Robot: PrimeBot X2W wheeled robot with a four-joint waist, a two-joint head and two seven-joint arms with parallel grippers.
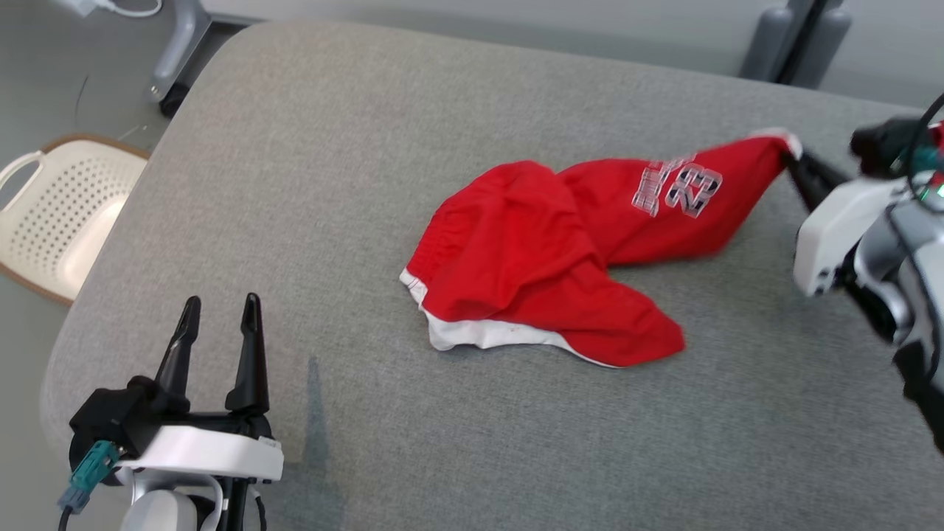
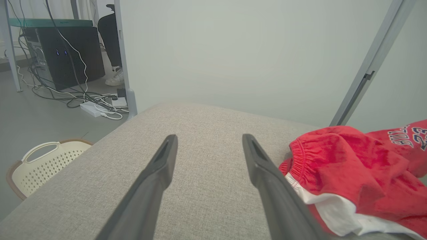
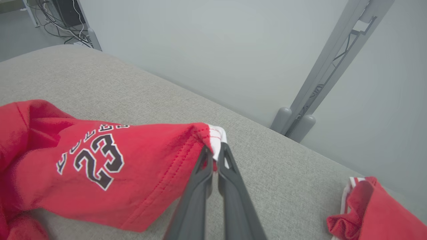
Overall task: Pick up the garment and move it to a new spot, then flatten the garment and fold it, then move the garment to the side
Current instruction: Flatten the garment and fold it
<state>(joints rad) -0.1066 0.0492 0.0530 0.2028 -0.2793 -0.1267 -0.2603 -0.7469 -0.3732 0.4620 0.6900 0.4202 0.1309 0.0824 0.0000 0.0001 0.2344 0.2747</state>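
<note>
Red garment (image 1: 546, 258) in a crumpled heap near the middle of the grey counter (image 1: 295, 147), number 23 facing up, white hem along the near side. Right tool (image 1: 800, 166) clenched on the far right corner of the garment, pinching the white trim tight between both fingers (image 3: 196, 186), with that corner pulled out long and, by the look of it, lifted a little. Left tool (image 1: 217, 310) released, fingers wide apart, over bare counter to the left of the garment, touching nothing.

Looks like the flattening step, with the right tool pulling the corner out to spread the garment. Not flat yet, not folded yet, not put to the side yet.

Next, most likely: open the right tool and let go of the corner, maybe with the left tool coming over to grab the side by the white hem. Needs a firm pinch until then, with just a small bit of trim in the grip and an easy slip likely. Needs care to stay off the second red cloth (image 3: 373, 213) lying to the right, and away from the pale basket (image 1: 59, 214) beside the left edge
</note>
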